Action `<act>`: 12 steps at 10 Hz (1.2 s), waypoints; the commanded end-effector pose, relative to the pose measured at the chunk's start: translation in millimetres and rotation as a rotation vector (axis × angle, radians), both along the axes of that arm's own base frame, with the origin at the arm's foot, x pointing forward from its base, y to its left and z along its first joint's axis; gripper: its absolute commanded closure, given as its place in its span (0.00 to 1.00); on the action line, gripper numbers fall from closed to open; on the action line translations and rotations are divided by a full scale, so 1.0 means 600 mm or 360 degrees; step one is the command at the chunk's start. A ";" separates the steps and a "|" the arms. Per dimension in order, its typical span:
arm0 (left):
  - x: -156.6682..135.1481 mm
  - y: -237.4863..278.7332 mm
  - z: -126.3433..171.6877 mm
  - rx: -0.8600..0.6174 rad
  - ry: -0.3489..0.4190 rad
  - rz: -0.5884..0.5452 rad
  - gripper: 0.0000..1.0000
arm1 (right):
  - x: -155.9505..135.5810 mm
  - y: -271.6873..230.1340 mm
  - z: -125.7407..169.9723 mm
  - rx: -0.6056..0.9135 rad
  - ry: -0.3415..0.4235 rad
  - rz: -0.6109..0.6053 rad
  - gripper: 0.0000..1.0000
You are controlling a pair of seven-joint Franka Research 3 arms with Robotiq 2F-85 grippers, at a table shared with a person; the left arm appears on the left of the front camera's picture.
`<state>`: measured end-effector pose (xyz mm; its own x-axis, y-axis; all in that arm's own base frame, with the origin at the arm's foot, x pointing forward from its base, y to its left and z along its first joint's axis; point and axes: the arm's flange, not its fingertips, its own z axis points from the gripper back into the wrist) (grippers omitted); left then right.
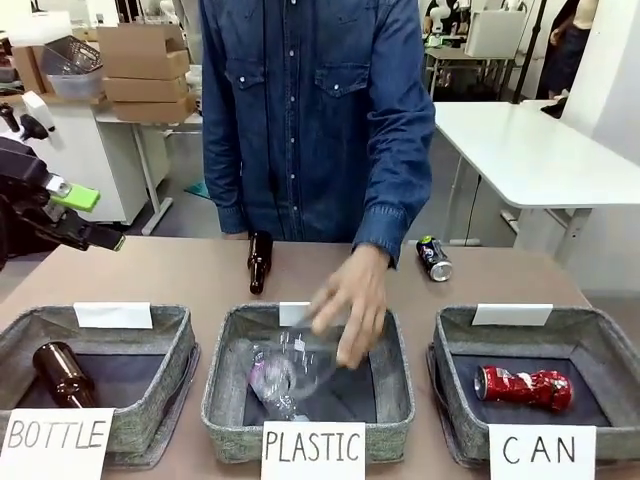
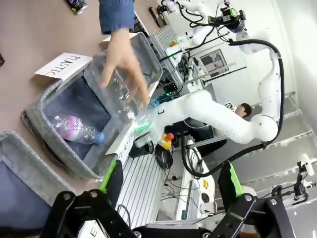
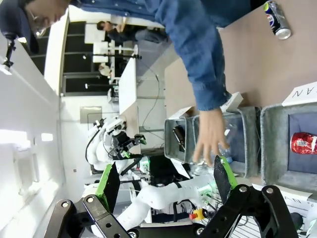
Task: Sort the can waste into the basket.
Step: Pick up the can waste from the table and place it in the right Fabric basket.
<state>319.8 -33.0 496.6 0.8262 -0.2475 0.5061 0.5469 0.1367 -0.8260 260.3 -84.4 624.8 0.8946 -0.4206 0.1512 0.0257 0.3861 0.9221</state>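
Basket (image 1: 585, 319) holds red can (image 1: 523, 386); blue can (image 1: 434, 258) outside; left end effector (image 2: 171, 176), right end effector (image 3: 166, 182) apart.

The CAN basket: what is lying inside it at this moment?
In the basket one dented red can lies on its side. The front wall and the white sign cover the nearest strip of its floor.
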 end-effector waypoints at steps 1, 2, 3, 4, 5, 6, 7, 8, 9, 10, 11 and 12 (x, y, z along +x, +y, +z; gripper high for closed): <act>-0.002 0.009 -0.004 -0.0007 -0.0013 0.0004 0.00 | -0.003 -0.005 0.001 -0.0017 0.0006 0.0019 0.00; -0.002 0.009 -0.004 -0.0007 -0.0013 0.0004 0.00 | -0.003 -0.005 0.001 -0.0017 0.0006 0.0019 0.00; -0.002 0.009 -0.004 -0.0007 -0.0013 0.0004 0.00 | -0.003 -0.005 0.001 -0.0017 0.0006 0.0019 0.00; -0.002 0.009 -0.004 -0.0007 -0.0013 0.0004 0.00 | 0.000 0.000 0.000 -0.0002 0.0001 0.0000 0.00; -0.002 0.009 -0.004 -0.0007 -0.0013 0.0004 0.00 | 0.026 0.054 -0.025 -0.0692 0.0023 -0.0045 0.00; -0.002 0.009 -0.004 -0.0007 -0.0013 0.0004 0.00 | 0.074 0.097 -0.064 -0.1232 -0.0002 -0.0081 0.00; -0.002 0.009 -0.004 -0.0007 -0.0013 0.0004 0.00 | 0.115 0.117 -0.107 -0.1649 -0.0044 -0.0095 0.00; -0.002 0.009 -0.004 -0.0007 -0.0013 0.0004 0.00 | 0.136 0.131 -0.146 -0.1801 -0.0071 0.0007 0.00; -0.002 0.009 -0.004 -0.0007 -0.0013 0.0004 0.00 | 0.135 0.143 -0.167 -0.1840 -0.0122 0.0042 0.00; -0.002 0.009 -0.004 -0.0007 -0.0013 0.0004 0.00 | 0.114 0.142 -0.153 -0.1688 -0.0173 -0.0012 0.00; -0.002 0.009 -0.004 -0.0007 -0.0013 0.0004 0.00 | 0.123 0.158 -0.141 -0.1334 -0.0086 0.0055 0.00; -0.002 0.009 -0.004 -0.0007 -0.0013 0.0004 0.00 | 0.123 0.158 -0.141 -0.1334 -0.0086 0.0055 0.00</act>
<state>320.5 -28.8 494.8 0.8318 -0.2367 0.5021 0.5410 0.1428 -0.8288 337.3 13.0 528.7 0.8777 -0.0634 0.4749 -0.0512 0.9731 0.2247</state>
